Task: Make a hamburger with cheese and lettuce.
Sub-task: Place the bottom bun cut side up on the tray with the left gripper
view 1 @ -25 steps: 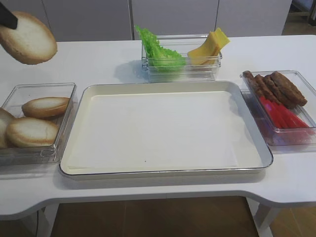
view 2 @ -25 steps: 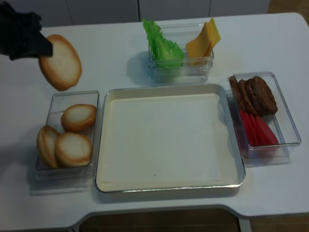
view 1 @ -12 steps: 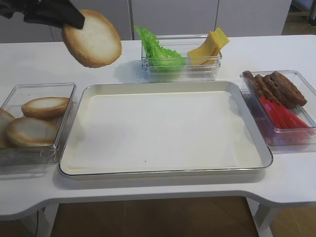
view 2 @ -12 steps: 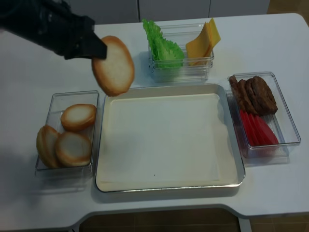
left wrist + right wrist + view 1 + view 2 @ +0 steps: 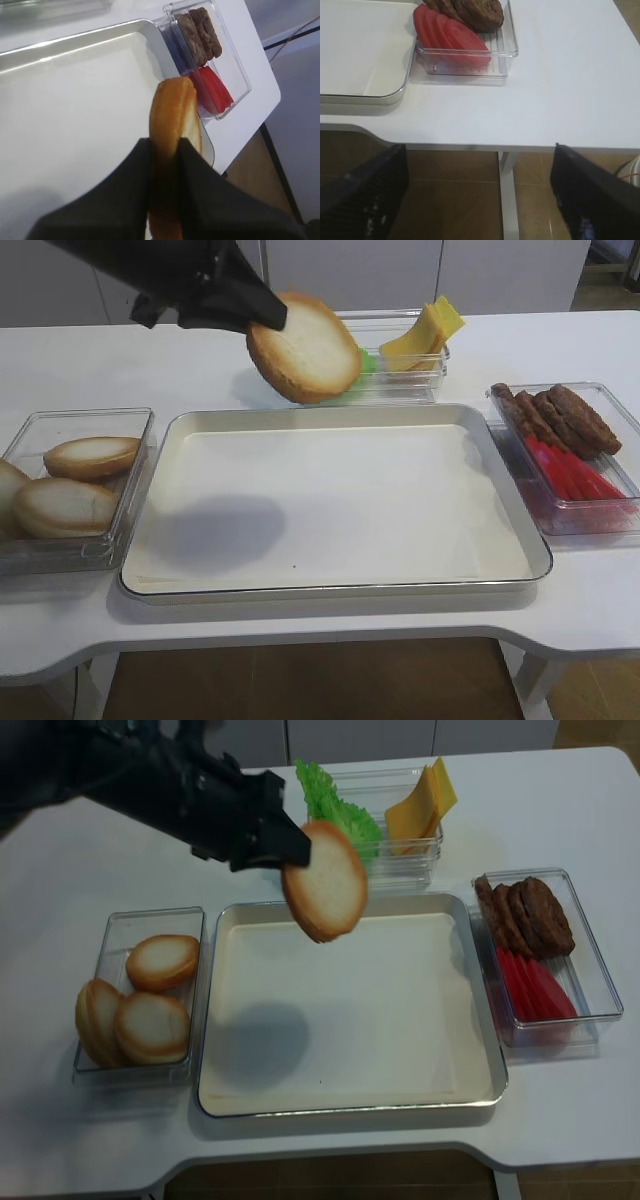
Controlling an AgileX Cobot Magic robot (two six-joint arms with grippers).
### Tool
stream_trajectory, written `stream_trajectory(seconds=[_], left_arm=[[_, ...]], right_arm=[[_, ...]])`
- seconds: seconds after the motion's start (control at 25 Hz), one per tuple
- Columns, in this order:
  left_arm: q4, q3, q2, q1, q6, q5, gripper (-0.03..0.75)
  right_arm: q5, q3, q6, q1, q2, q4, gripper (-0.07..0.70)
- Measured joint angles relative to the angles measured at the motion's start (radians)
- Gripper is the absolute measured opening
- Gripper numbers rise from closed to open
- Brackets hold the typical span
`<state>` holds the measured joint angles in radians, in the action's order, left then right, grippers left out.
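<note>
Bun half (image 5: 323, 881) is up in the air over the far-left part of the tray (image 5: 480, 1092), tilted on edge, pale cut face toward the near side, browned rim all round. Left gripper (image 5: 165, 150) is clamped on it: both fingers (image 5: 197, 165) pinch the rim edge-on in the left wrist view, crust bulging slightly between them. Nothing supports the bun from below.

Handling, my read: light, soft, compressible. It dents under a hard squeeze and can crumble at the rim. The crust is dry, so slip risk looks low, but held on edge it could pivot in the pinch. Best hold is across the thickness near the rim, as now, with modest force. To lay it down, rotate it flat first, then release close to the tray surface.

Tray is bare, so assembly is only starting. Its shadow falls on the near-left area of the tray.

Spare bun halves (image 5: 163, 963) sit in the clear bin left of the tray. Lettuce (image 5: 330, 800) and cheese (image 5: 420, 802) share the clear bin just beyond the tray's far edge, lettuce left, cheese right. The held bun partly covers the lettuce in the first high view. Lettuce looks floppy and thin, so grab a frill edge. Cheese slices are thin and likely stick together, so peel from a corner.

Patties (image 5: 530, 915) and red slices (image 5: 535, 988) are in the bin right of the tray.

Right gripper (image 5: 480, 200): fingers spread wide apart, nothing held, parked off the table's near-right edge.
</note>
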<state>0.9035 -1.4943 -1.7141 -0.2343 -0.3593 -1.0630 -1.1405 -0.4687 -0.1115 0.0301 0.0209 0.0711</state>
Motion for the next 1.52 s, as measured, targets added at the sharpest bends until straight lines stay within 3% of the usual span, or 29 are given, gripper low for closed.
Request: stream_trajectory(seconds=[0.28,0.8,1.52], left_arm=[[0.058,0.0,-0.091,-0.004,-0.011,-0.006,0.1],[0.268,0.013,-0.228,-0.004,-0.159,-0.035,0.1],[0.319,0.015,-0.376,-0.004,-0.212,-0.048,0.1]], right_arm=[[0.0,0.0,0.0,0.0,0.0,0.0,0.696],[0.0,0.0,0.0,0.0,0.0,0.0,0.696],[0.0,0.0,0.0,0.0,0.0,0.0,0.696]])
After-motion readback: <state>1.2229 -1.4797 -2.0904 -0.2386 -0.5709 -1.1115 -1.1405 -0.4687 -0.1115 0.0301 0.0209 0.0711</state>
